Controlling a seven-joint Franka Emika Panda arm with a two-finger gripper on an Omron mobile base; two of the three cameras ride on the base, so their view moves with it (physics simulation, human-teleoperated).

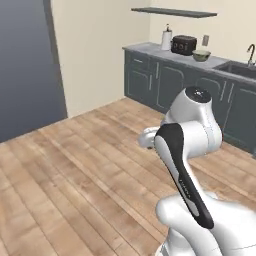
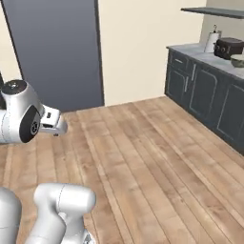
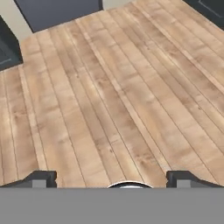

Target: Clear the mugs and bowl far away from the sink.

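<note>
The bowl (image 1: 201, 55) sits on the grey counter (image 1: 150, 49) at the far right, just left of the sink (image 1: 239, 69) with its curved faucet (image 1: 250, 53). The bowl's edge (image 2: 238, 60) also shows at the right border of the right base view. The mugs are out of view. My gripper (image 3: 112, 179) is open and holds nothing. Its two dark fingertips (image 3: 41, 178) stand wide apart over the bare wooden floor, far from the counter. The arm is folded up close to the base.
A white paper-towel roll (image 1: 166, 39) and a black toaster (image 1: 184, 45) stand on the counter left of the bowl. Dark cabinets (image 1: 165, 82) run below it, and a shelf (image 1: 174, 12) hangs above. A dark grey panel (image 2: 57, 47) fills the wall on the left. Wooden floor (image 1: 85, 165) lies between.
</note>
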